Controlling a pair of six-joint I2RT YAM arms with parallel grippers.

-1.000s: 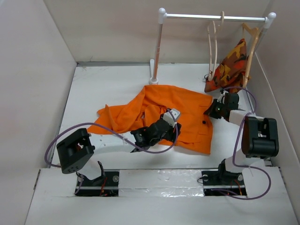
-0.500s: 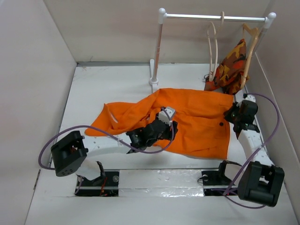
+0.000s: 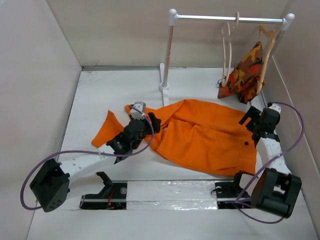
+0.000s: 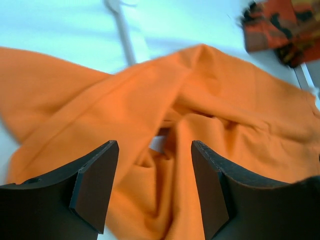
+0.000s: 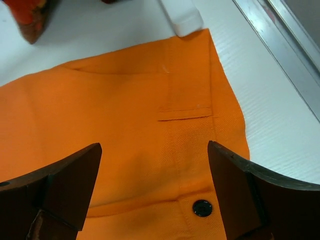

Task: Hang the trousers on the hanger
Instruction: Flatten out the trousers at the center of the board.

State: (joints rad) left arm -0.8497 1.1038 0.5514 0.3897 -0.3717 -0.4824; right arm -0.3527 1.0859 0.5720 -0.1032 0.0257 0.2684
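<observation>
Trousers flat on white table, hanger far behind
Arm bases sit at the table's near edge. Left gripper hovers, fingers apart and grasping nothing, over a fold of the orange trousers near the table's middle. Right gripper, fingers spread wide and released, is above the waistband and its dark button by the right edge. Plain pale walls close in the matte table on three sides. At the far right corner a white rail carries the bare wooden hanger, beside a second hanger bearing a camouflage garment.
</observation>
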